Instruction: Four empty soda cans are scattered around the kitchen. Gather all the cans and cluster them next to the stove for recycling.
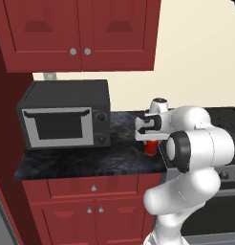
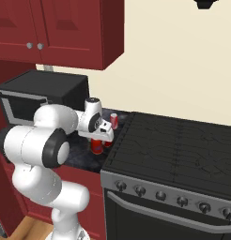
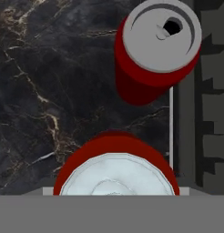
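The gripper (image 1: 149,139) hung over the strip of black marbled countertop (image 1: 81,162) that lay between the microwave (image 1: 66,119) and the stove (image 2: 173,150), pointing straight down. Directly beneath it stood a red soda can (image 2: 96,146), upright, its body emerging below the hand in both base views. In the hand view that can's pale silver top (image 3: 116,175) sat right at the bottom edge, so close under the camera that the fingertips themselves were hidden — whether the jaws were clamped on the can or merely straddling it could not be told from these pictures.

The placement made sense for the task: the can stood on the counter just beside the stove's edge, which is where the cluster is meant to form. My reading is that this can was either being set down there or was about to be let go.

A second red can (image 3: 155,50) stood just beyond the claw, farther from the camera in the hand view, also upright and hard against the stove's edge. Its silver lid showed the pull-tab and the dark drinking hole (open, as an empty can would be). In the right base view a red-and-silver can (image 2: 114,121) appeared a little past the hand, near the back of the counter.

Both cans were short, plain cylinders with deep red walls and grey-silver tops, apart from each other but close.
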Tool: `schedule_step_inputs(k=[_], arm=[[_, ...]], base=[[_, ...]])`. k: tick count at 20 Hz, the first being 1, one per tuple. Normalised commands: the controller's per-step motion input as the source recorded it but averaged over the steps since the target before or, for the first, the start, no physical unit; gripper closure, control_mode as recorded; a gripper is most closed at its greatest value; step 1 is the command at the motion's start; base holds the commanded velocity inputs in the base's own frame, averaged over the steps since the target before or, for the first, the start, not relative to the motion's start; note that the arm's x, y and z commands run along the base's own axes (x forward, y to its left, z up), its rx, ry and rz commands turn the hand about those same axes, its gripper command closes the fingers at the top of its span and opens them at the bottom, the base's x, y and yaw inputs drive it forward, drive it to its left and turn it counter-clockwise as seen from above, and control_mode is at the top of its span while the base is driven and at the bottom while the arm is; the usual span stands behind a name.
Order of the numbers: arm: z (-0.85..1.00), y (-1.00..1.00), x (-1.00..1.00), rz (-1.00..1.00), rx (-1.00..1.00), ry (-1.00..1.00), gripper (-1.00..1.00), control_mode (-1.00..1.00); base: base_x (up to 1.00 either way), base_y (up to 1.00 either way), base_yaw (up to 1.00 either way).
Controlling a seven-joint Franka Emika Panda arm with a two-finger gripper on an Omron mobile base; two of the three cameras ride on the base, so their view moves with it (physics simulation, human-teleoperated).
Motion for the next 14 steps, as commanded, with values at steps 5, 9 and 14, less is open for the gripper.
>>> schedule_step_inputs(k=[5,9,14], arm=[[-0.19,-0.04,0.13,0.0,0.0,0.0,1.0,-1.0],[-0.2,-0.01,0.18,0.0,0.0,0.0,1.0,-1.0],[-0.22,0.0,0.19,0.0,0.0,0.0,1.0,-1.0]], base=[[0.0,0.0,0.0],[0.0,0.0,0.0],[0.0,0.0,0.0]])
